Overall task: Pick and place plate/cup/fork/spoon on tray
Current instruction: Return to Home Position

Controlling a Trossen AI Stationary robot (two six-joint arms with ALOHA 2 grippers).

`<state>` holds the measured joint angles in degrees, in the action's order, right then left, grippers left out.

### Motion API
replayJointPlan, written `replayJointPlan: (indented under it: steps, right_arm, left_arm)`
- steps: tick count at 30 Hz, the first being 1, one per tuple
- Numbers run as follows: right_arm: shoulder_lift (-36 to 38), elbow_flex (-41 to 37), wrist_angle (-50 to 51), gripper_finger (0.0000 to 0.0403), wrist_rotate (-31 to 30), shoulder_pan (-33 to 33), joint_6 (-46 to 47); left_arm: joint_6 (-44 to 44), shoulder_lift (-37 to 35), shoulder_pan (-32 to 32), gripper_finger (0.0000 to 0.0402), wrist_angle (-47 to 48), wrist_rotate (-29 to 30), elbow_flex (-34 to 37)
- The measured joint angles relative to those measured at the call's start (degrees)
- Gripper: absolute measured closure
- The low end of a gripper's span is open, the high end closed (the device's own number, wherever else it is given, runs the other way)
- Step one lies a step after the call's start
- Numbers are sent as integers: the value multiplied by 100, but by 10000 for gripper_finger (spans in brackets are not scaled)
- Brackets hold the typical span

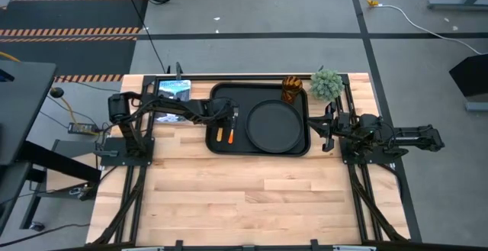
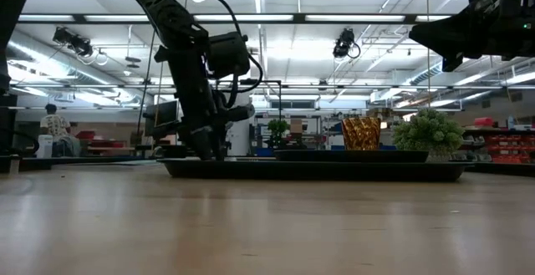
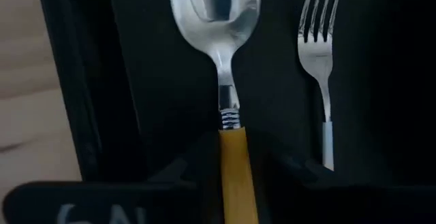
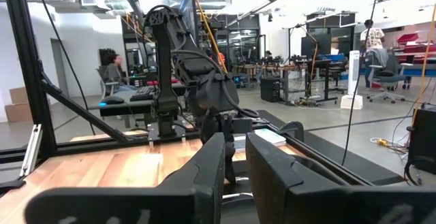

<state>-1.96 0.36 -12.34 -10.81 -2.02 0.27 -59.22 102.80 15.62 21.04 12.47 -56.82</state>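
Note:
The black tray [image 1: 259, 152] lies at the table's far middle, with the round black plate [image 1: 273, 125] in its right half. The fork [image 3: 320, 54] and the spoon [image 3: 218, 20] lie side by side in the tray's left part, orange handles toward the near edge. My left gripper [image 1: 226, 121] reaches down over them and is slightly open around the spoon. The amber cup [image 1: 293, 88] stands in the tray's far right corner. My right gripper [image 1: 326, 127] waits right of the tray, slightly open and empty. My left gripper has the spoon's yellow-orange handle [image 3: 234, 149] between its two open fingers, just behind the striped neck. The fingers come from above, pointing down, and lie across the handle. The spoon lies level along the tray's floor, bowl toward the far edge, left of the fork.
A fuzzy green plant ball [image 1: 326, 83] stands right of the cup at the far edge. A blue-white packet [image 1: 174, 89] lies left of the tray. The near half of the wooden table [image 1: 252, 197] holds nothing. People sit and stand in the room beyond [image 4: 112, 74].

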Motion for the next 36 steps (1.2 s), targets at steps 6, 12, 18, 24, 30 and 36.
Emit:
replayJointPlan:
  steps: [6, 12, 18, 24, 30, 36]
  right_arm:
    - [-1, 0, 0, 334, 1, 1, 0]
    - [1, 0, 0, 334, 0, 0, -2]
    - [0, 1, 0, 334, 1, 0, -1]
    - [-1, 0, -1, 334, 0, 1, 0]
    - [-1, 0, 0, 334, 2, 2, 0]
    - [1, 0, 0, 334, 0, 0, 0]
  left_arm:
    - [715, 0, -115, 252, 4, 213, 0]
    - [2042, -270, -231, 238, 251, 106, 2]
    - [3500, -921, -464, 249, 394, 26, 4]
    - [5675, -1355, -928, 258, -590, -631, 4]
    - [6261, -1377, -1508, 259, -2436, -786, 2]
    - [5802, -1415, -1893, 260, -3273, -782, -35]
